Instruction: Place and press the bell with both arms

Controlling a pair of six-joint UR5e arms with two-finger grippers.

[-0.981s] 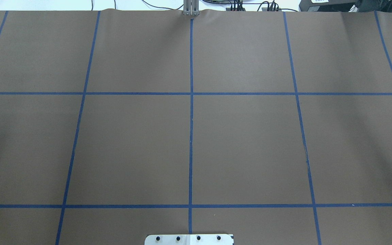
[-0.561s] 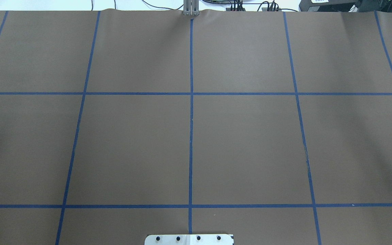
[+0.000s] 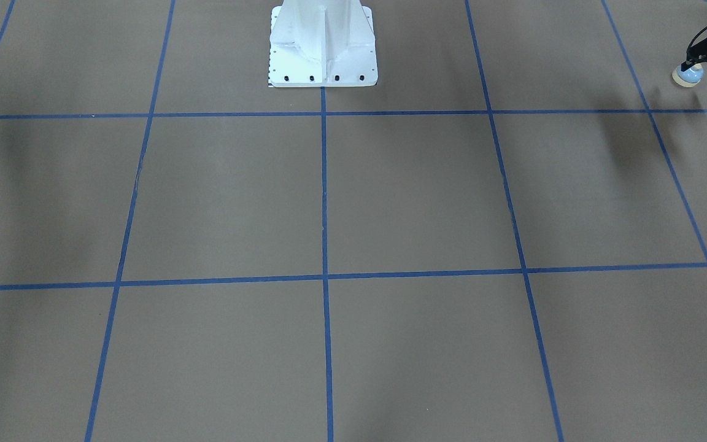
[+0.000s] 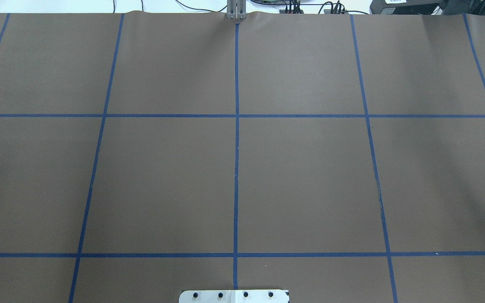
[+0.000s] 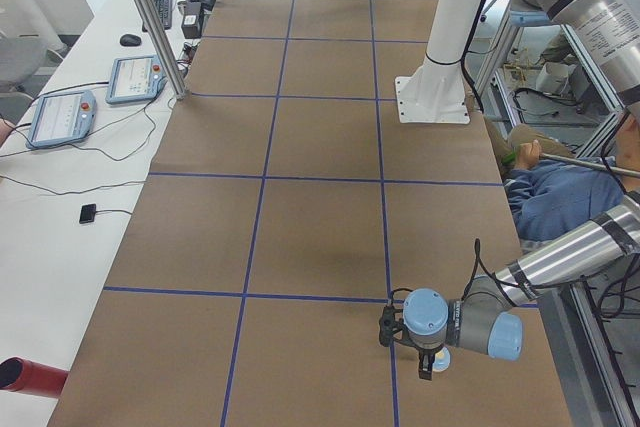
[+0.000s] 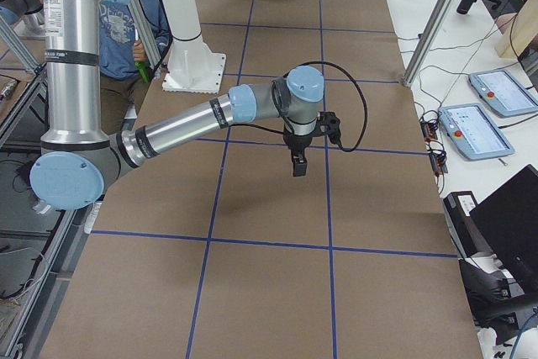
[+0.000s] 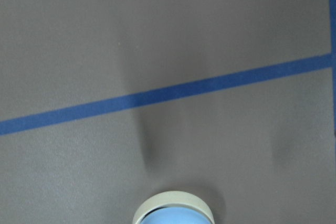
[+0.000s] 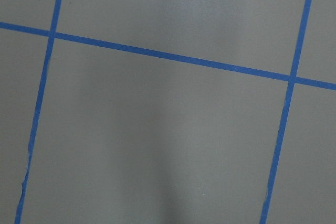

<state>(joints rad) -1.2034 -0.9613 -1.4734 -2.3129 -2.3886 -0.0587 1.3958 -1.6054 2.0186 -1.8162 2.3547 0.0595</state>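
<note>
Where the left pincer [image 3: 691, 65] ends, the bell [image 3: 688, 76] sits just below.

I saw brown paper [image 4: 162, 181] covering the table, marked into squares by blue tape lines [image 4: 236, 168]. On the white side bench a teach pendant [image 5: 135, 79] lay near a second pendant [image 5: 62, 118], with a keyboard [image 5: 161, 5] and mouse [image 5: 130, 40] farther along.

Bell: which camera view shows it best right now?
Exterior front-facing: the bell shows blue dome and cream base, though small near the edge. Left wrist crops it at the bottom edge; exterior left shows a sliver; overhead and right wrist miss it.
</note>
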